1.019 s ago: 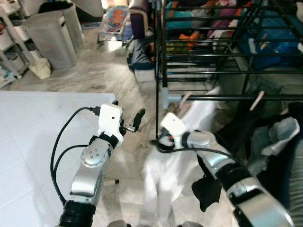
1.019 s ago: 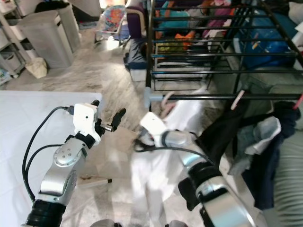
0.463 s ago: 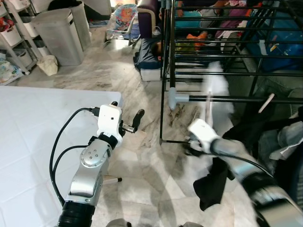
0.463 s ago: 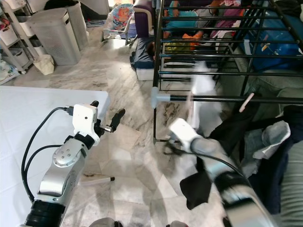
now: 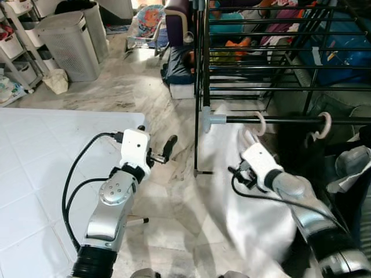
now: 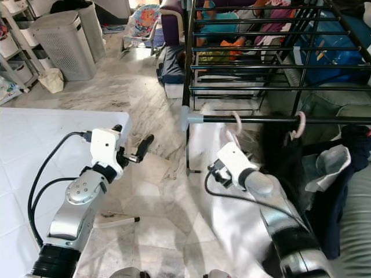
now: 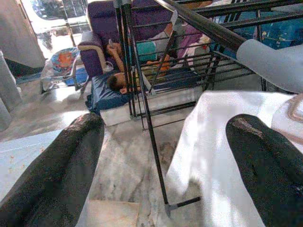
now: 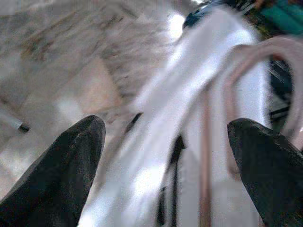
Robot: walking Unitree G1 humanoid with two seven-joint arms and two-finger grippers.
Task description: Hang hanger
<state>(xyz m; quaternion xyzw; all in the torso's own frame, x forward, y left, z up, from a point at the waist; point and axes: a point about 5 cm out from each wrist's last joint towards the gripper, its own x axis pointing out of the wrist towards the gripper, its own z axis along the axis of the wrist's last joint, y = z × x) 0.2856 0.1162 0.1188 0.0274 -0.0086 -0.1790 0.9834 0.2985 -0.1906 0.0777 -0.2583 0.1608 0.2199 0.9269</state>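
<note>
A pink hanger hook (image 5: 259, 123) sits over the black front rail (image 5: 290, 120) of the drying rack. A white garment (image 5: 255, 214) hangs from the hook down toward the floor. My right gripper (image 5: 249, 147) is just below the hook, against the garment. In the right wrist view its fingers (image 8: 71, 161) stand wide apart, open, with the pink hanger (image 8: 265, 61) and white cloth beyond them. My left gripper (image 5: 156, 134) is held open in the air beside the table corner, left of the rack, with nothing in it.
A second pink hook (image 5: 323, 124) hangs further right on the same rail, above dark clothes (image 5: 348, 168). A white table (image 5: 35, 174) is at my left and a grey laundry basket (image 5: 69, 43) stands far left. A person (image 7: 113, 82) lies behind the rack.
My right arm has moved the white garment across, and its hook is now over the rail. The camera shifted a little. The left arm has stayed put.
</note>
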